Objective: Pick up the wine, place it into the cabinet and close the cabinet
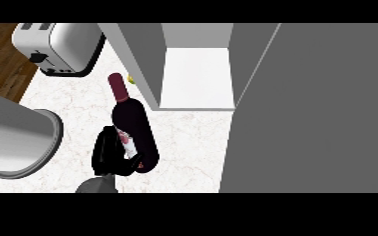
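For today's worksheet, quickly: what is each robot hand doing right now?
Left hand: curled round the wine bottle, holding it.
Right hand: not in view, so it cannot be told.

- The wine (131, 125), a dark bottle with a maroon neck and a pale label, is seen tilted just left of the cabinet.
- The cabinet (196, 75) is shown open, white inside, its grey door swung right.

A shiny silver toaster (59, 47) sits at the far left of the white desk (192, 140). A big grey round pot (26, 142) sits at the left edge. A little yellow thing (131, 79) peeks out farther back.
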{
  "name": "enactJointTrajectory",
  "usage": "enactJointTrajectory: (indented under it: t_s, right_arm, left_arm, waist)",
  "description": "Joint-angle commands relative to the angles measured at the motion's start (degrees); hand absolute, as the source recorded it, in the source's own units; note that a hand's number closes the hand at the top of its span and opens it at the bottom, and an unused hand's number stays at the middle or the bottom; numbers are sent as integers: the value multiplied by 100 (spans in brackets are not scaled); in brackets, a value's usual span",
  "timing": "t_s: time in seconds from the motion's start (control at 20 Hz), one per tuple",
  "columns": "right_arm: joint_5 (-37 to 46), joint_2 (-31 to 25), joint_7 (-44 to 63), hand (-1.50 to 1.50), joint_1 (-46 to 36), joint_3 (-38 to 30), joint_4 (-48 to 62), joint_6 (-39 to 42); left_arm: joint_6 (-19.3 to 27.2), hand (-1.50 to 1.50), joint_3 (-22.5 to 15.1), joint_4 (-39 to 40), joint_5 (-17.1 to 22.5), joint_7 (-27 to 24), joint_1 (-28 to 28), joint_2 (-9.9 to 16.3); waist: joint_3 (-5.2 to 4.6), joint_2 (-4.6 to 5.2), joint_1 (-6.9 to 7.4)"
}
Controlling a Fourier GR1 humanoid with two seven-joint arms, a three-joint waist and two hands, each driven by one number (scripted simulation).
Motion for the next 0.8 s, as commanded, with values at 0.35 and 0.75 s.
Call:
enactJointTrajectory:
  t_s: [0.35, 0.75]
  right_arm:
    - [-206, 7, 301, -150, -181, -16, -255, -86]
    - [-974, -234, 153, -150, 331, -571, -396, 347]
  left_arm:
    - [1815, 150, -1837, -1584, 739, 623, 451, -79]
    - [2806, 150, -2288, -1299, 1405, 563, -113, -79]
  waist:
    - [-4, 12, -33]
    - [-2, 16, -65]
